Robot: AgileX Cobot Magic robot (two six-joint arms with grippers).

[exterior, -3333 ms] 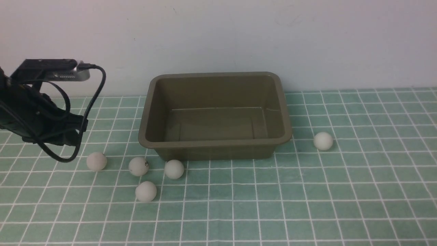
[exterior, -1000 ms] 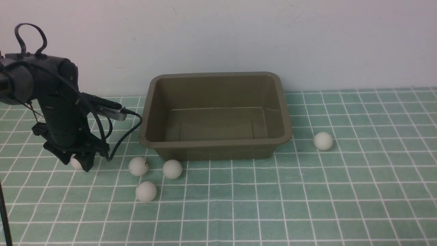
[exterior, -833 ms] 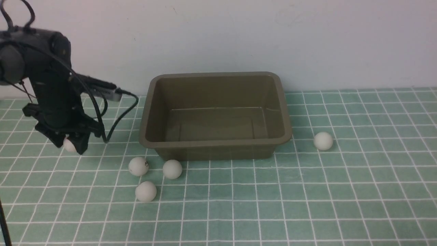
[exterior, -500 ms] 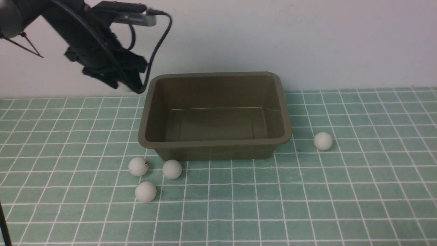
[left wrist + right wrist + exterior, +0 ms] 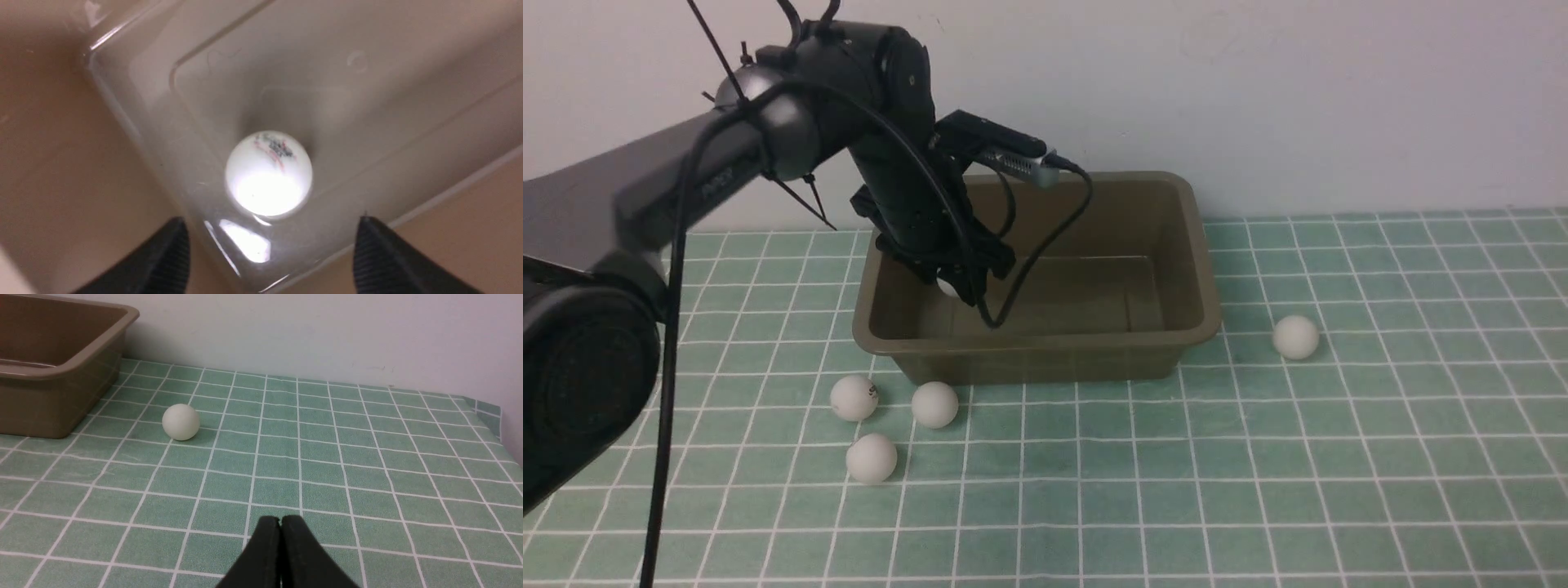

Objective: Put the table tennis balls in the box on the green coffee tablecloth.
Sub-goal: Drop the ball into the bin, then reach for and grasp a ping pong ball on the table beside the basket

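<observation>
White wall [image 5: 1258,98] behind, green coffee tablecloth [image 5: 1258,474] across the lower frame. left gripper [image 5: 271,220] hangs inside the box [image 5: 1045,347], over its left half. Its fingers [image 5: 163,253] are spread wide and grip nothing. Loose ball [image 5: 269,173] sits just past the fingertips, clear of both, over the box floor near a corner. It's slightly blurred, so can't tell if it touches the floor. Its printed mark faces the wrist camera.

Diff vs half a second ago: the arm was at upper left of frame, outside the box's far left corner, clamped on that ball. Now it's down in the box and the ball is free. The box was empty then; now it holds that one ball.

right gripper [image 5: 280,522]: fingers pressed together, empty, above the cloth.

Unmoved on the cloth, lower left of centre by the box's front left corner: dark-marked ball [image 5: 854,398], second ball [image 5: 934,404], third ball [image 5: 872,458]. Lone ball [image 5: 1295,337] lies right of the box, near it.
</observation>
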